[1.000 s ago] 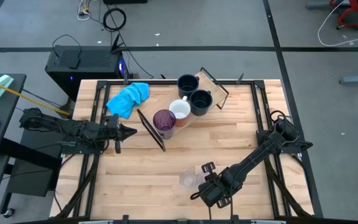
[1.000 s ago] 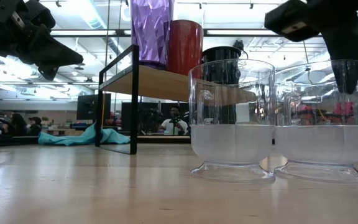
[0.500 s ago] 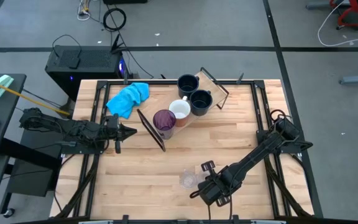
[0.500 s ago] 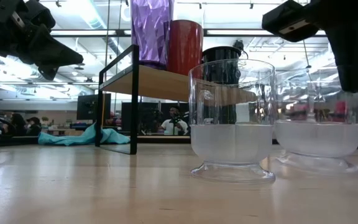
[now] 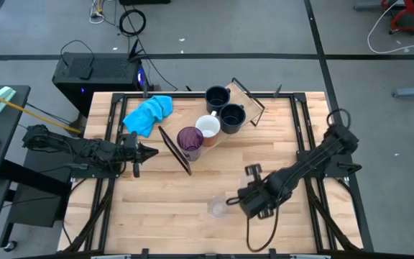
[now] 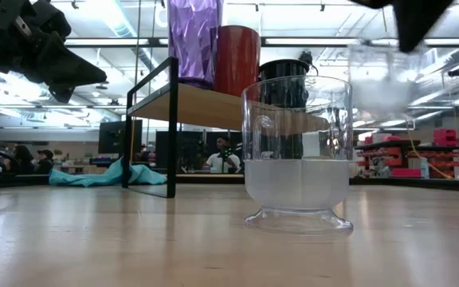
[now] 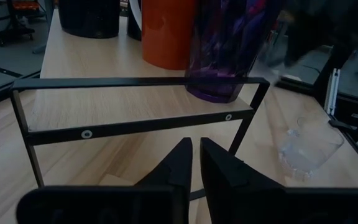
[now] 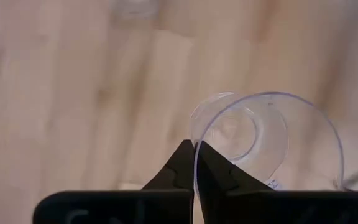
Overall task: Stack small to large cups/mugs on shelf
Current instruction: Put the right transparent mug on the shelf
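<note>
With its two dark fingers pinched on the rim of a small clear footed glass (image 8: 263, 140), the right gripper (image 8: 193, 163) carries that glass clear of the wooden tabletop (image 5: 178, 198), near the front edge and right of centre; in the low view it hangs in the air (image 6: 382, 80) above and beside the second small clear glass (image 6: 297, 155), which stands alone on the table. I judge the step in hand to be the carry of the first small glass toward the light wooden shelf on its black wire frame (image 5: 172, 147), where the translucent purple tumbler (image 5: 190, 140), the red-orange mug with a white inside (image 5: 208, 126) and two dark navy mugs (image 5: 217, 97) crowd together. Next it needs a free spot there and a level descent. The left gripper (image 5: 148, 152), fingers pressed together on nothing, waits beside the shelf's left end.
</note>
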Robot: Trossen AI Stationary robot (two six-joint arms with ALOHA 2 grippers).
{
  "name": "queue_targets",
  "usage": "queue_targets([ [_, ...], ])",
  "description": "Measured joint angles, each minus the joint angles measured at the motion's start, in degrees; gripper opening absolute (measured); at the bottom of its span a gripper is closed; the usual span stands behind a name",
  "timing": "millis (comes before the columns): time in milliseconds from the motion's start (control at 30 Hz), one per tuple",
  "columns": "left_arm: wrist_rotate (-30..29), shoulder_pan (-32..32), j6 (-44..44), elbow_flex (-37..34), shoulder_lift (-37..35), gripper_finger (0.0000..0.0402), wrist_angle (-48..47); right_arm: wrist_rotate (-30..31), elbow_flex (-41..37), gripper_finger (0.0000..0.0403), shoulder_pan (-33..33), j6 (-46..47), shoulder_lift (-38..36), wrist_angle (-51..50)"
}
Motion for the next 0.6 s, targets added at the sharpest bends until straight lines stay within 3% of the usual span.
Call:
queue_targets([
  [333, 0.02, -0.02, -0.04, 0.00, 0.02, 0.0029, -0.09, 5.70, -3.63, 0.0014, -8.21, -7.71, -14.02, -5.33],
  [600, 0.00, -0.02, -0.04, 0.00, 0.00, 0.0034, -0.13, 7.44, -3.67, 0.0009, -20.22, -20.74, -23.05, -9.19],
])
